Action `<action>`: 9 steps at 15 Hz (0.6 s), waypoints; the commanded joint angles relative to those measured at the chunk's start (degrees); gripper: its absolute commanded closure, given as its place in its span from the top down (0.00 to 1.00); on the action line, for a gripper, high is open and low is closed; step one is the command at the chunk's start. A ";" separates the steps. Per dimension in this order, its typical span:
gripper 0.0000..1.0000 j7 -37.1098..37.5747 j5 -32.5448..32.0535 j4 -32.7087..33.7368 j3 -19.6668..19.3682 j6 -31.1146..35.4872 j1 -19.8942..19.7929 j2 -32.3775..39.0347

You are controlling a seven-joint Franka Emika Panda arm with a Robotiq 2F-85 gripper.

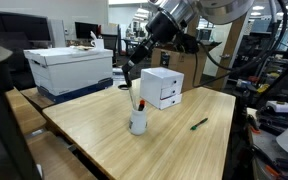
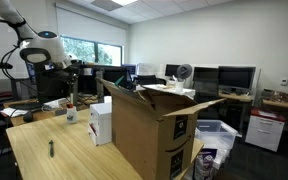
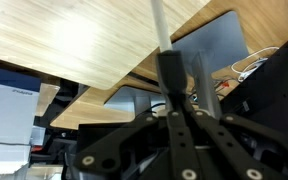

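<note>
No word or number can be read in any of the views. In an exterior view, the large cardboard box (image 2: 144, 130) at the centre of the frame carries a few small dark printed marks on its side, right of centre and towards the bottom. One is a curved, smile-shaped arrow, the Amazon logo; the others are too small and blurred to make out as letters or symbols.

Table (image 1: 179, 140): pale wood, smooth, faint sheen. Cup (image 1: 138, 123): white, glossy. Drawer unit (image 1: 162, 87): white plastic, matt. Box (image 2: 149, 130): brown cardboard, matt. Gripper (image 3: 174, 62): black, matt. Stick (image 3: 160, 25) in grip: white, smooth plastic.
</note>
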 commanded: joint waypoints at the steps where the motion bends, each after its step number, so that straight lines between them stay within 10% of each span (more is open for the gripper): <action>1: 0.05 -3.23 3.01 -0.58 0.56 -0.27 -0.01 0.20; 9: 0.05 -1.37 1.92 -2.11 0.46 -0.24 -0.08 0.77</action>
